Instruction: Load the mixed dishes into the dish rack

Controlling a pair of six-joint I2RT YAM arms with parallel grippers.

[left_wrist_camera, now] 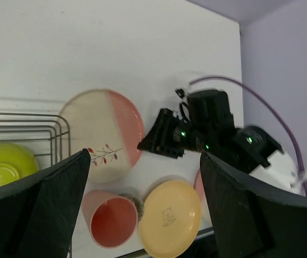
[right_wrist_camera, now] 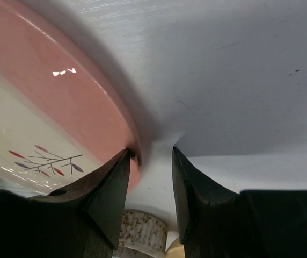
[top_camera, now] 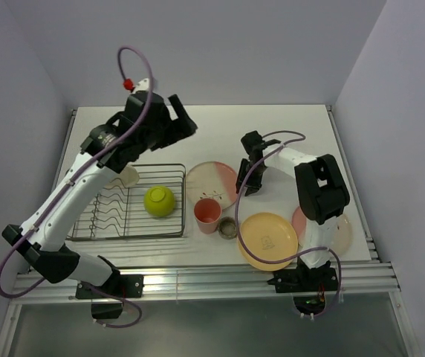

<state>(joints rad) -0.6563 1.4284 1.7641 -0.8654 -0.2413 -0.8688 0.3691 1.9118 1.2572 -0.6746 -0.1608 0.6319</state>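
Observation:
The dish rack (top_camera: pixel 101 223) stands at the left with the yellow-green bowl (top_camera: pixel 160 201) inside. The cream-and-pink plate with a sprig drawing (top_camera: pixel 209 182) lies flat to its right. My right gripper (top_camera: pixel 247 181) is closing on that plate's right rim. In the right wrist view one finger (right_wrist_camera: pixel 108 188) is over the pink rim (right_wrist_camera: pixel 62 91) and the other (right_wrist_camera: pixel 196 193) is outside it above the table. My left gripper (top_camera: pixel 183 119) is open and empty, high over the rack's far right corner. The pink cup (top_camera: pixel 207 214), tiny grey-brown cup (top_camera: pixel 228 227), yellow-orange plate (top_camera: pixel 267 239) and pink plate (top_camera: pixel 344 232) sit near the front.
A cream object (top_camera: pixel 128 176) shows at the rack's far side under my left arm; I cannot tell what it is. The pink plate is partly hidden by my right arm. Purple walls close the sides and back. Metal rails run along the table's front edge.

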